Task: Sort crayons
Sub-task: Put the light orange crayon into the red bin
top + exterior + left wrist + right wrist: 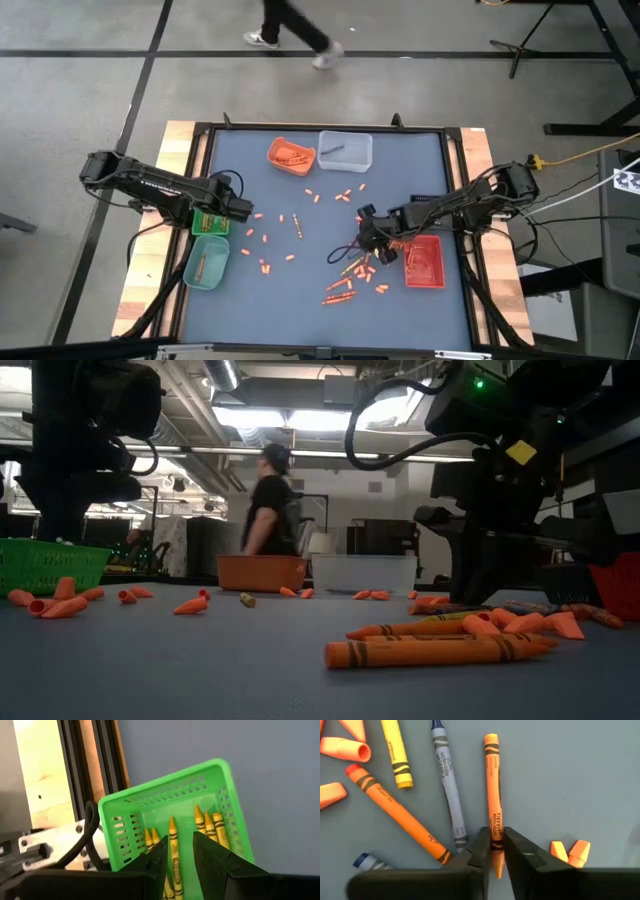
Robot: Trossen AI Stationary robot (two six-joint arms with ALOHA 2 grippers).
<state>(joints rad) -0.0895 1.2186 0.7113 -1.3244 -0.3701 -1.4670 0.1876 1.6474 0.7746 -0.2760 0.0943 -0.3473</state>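
Clamped around the lower end of an orange crayon (493, 795), the jaws of your right gripper (493, 851) sat nearly together, one finger pressed to each side of the paper wrap while the stick lay flat on the table (300, 290). You took it near its tip, though a blue-grey crayon (447, 785) lay just beside it and the other end left more room for both fingers. A second orange crayon (395, 812) and a yellow one (396, 752) lay farther off in the same loose cluster, among scattered orange caps (345, 749).

From above, your right gripper (367, 232) worked just beside the red tray (425, 262), so whatever you lifted had little way to travel. The orange tray (290, 155) and the clear tray (345, 150) stood at the far edge, well apart from the pile.

Your left gripper (179, 852) hung over the green basket (165, 795) with its jaws apart and nothing between them. Yellow crayons (210, 825) lay inside that basket, so it seemed you parked that arm where its colour was collected. A person (268, 505) stood beyond the table.
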